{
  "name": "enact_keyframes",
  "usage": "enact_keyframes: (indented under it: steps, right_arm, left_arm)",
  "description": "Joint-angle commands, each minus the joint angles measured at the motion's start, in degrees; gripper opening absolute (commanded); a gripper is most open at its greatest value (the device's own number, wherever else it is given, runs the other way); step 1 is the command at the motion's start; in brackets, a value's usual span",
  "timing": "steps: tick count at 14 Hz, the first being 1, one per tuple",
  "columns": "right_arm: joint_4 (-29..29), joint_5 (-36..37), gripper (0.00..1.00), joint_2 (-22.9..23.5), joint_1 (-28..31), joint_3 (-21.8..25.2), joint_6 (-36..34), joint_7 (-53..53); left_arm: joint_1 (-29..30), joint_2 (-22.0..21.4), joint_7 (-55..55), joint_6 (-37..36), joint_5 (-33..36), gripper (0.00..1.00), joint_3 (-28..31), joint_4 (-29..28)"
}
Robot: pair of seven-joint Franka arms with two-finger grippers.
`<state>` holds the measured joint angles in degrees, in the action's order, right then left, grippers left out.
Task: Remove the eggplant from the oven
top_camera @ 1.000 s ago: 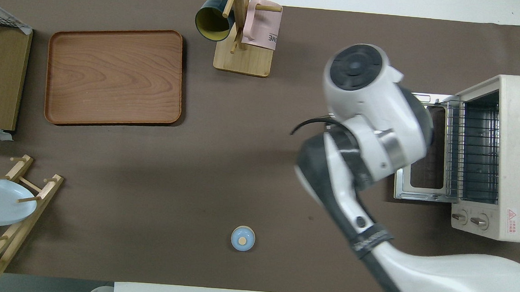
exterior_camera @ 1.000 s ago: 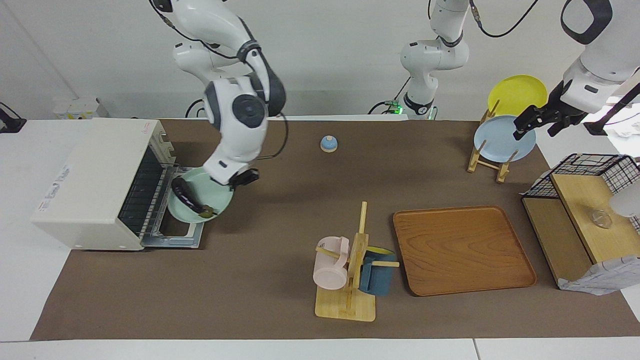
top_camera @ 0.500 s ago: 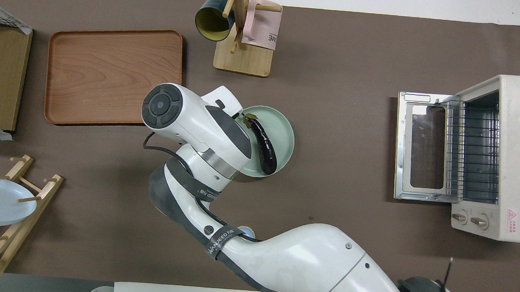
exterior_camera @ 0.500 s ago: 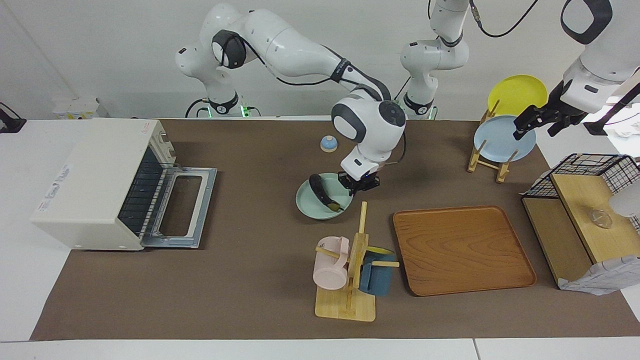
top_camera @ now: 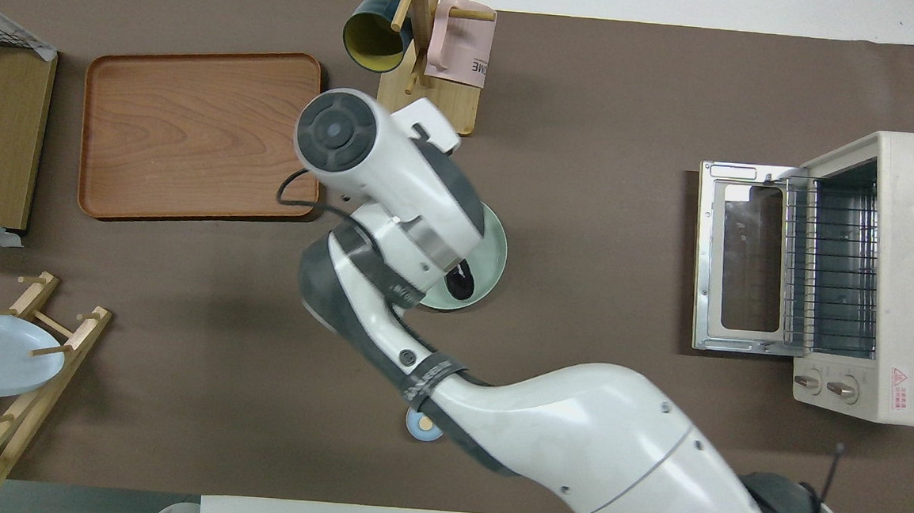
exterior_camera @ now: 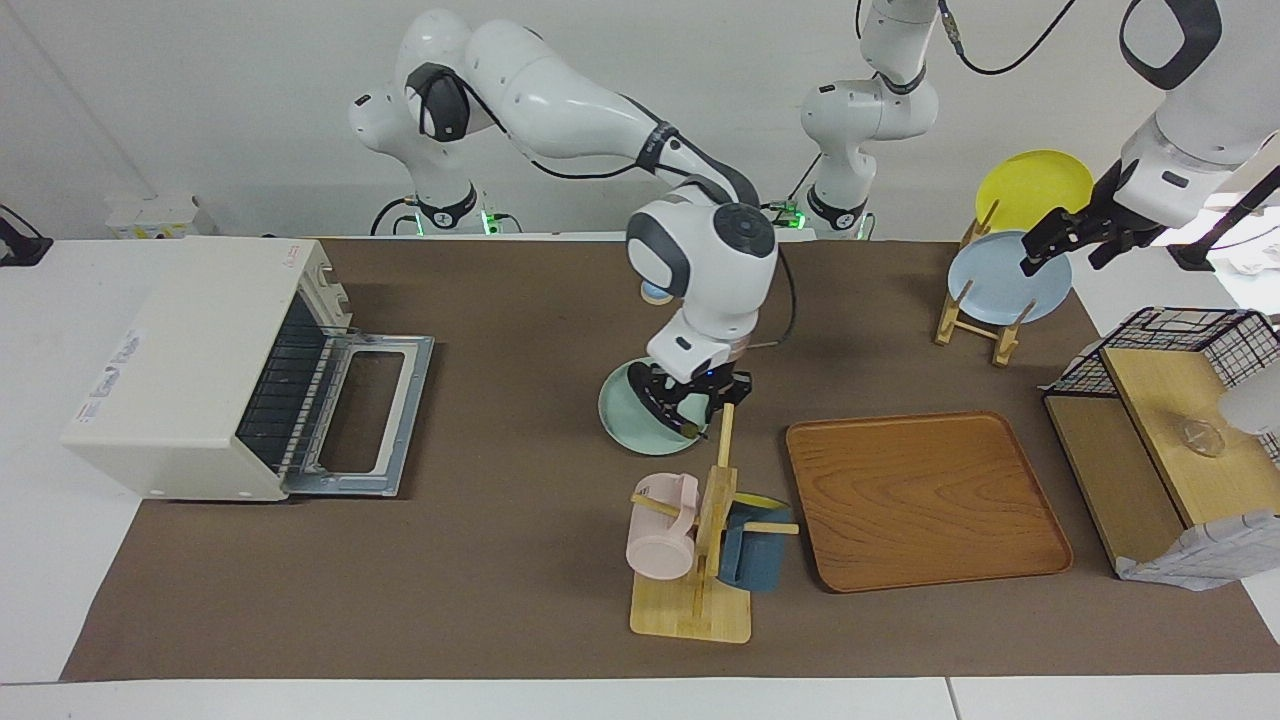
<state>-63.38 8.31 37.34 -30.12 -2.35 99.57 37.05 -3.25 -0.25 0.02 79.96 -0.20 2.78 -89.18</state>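
Table (exterior_camera: 500, 560): brown cover, only my right arm at work over it.
Oven (exterior_camera: 190, 370): at the right arm's end of the table, door (exterior_camera: 365, 415) dropped flat, wire rack bare as far as I could see. Nothing of the eggplant was in there.
Wooden tray (exterior_camera: 925, 500): toward the left arm's end, just beside the plate.
Right arm: reached out from its base to the middle of the table. It was by far the nearer arm to the job.
Left arm: waiting, left gripper (exterior_camera: 1060, 245) up over the blue plate in the rack.
Mint plate (exterior_camera: 620, 412): flat on the table, well apart from the oven and nearer to me than the mug rack (exterior_camera: 700, 540).
Eggplant (top_camera: 459, 282): lying on that plate. Only its dark end nearer to me peeked out from under my wrist in the overhead view. Its long axis seemed to run away from me, stem end farthest.
Right gripper (exterior_camera: 692, 400): low over the plate, right on top of the eggplant, pointing down.
Jaws, right: whether released or clenched on the eggplant, I could not tell; my own wrist hid them.
Jaws, left: could not tell either.
Judgement: eggplant out of the oven, task nearly done.
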Motion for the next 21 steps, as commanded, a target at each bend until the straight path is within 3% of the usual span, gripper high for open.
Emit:
enact_keyframes:
  steps: [1,3,4,5,7,8,10,12,15,16,17,18,21]
  right_arm:
    - [-21.08,-1.27,0.43,-14.87,11.80,-1.52,1.93,-12.39]
    - [-33.76,-3.20,0.26,-21.31,17.53,-1.52,6.76,-21.45]
    - [-37.04,-3.64,0.10,-22.30,19.12,-1.52,8.00,-23.06]
    - [-40.03,-3.65,0.03,-23.09,20.79,-1.52,10.36,-24.12]
    - [-45.75,-3.04,0.01,-24.68,23.44,-1.26,12.49,-32.00]
    - [-47.87,-2.77,0.01,-24.68,25.01,-1.26,13.71,-32.65]
    - [-51.21,-2.68,0.01,-24.51,26.61,-1.26,17.58,-32.31]
    - [-52.89,-2.59,0.01,-23.72,26.61,-1.26,20.65,-31.17]
    - [-53.07,1.42,0.01,-22.31,26.52,-1.26,21.90,-30.99]
    - [-52.99,4.67,0.01,-22.31,26.35,-1.26,21.29,-31.07]
    - [-52.55,7.48,0.01,-22.31,26.17,-1.26,20.50,-31.33]
    - [-52.11,9.17,0.01,-22.31,26.17,-1.34,18.93,-31.69]
    - [-46.95,12.70,0.01,-21.96,26.17,-1.43,12.61,-35.97]
  left_arm:
    - [-5.87,-8.86,-14.35,11.44,-2.51,1.00,-0.85,-16.81]
    - [-14.64,-13.63,-31.76,25.28,-2.61,1.00,-1.64,-30.90]
    - [-19.12,-13.20,-38.02,29.60,-2.61,1.00,-1.73,-34.18]
    - [-23.95,-10.59,-42.95,33.73,-2.79,1.00,-1.73,-35.08]
    - [-31.00,-1.56,-55.59,43.82,-5.14,1.00,-1.82,-33.61]
    - [-34.69,4.23,-62.62,51.27,-7.95,1.00,-1.73,-31.34]
    - [-39.71,12.52,-68.30,57.75,-8.50,1.00,-1.73,-26.94]
    - [-41.92,18.15,-68.67,58.29,-8.85,1.00,-1.73,-22.72]
    - [-43.42,22.48,-69.99,61.36,-8.85,0.98,-1.73,-19.63]
    - [-43.69,22.92,-69.90,61.20,-8.85,0.68,-1.73,-19.45]
    - [-43.86,23.01,-69.29,60.50,-8.51,0.15,-1.73,-19.71]
    - [-43.78,23.01,-68.41,59.27,-8.15,0.00,-1.73,-19.63]
    - [-43.43,22.84,-64.98,53.04,-6.67,0.00,-1.20,-17.78]
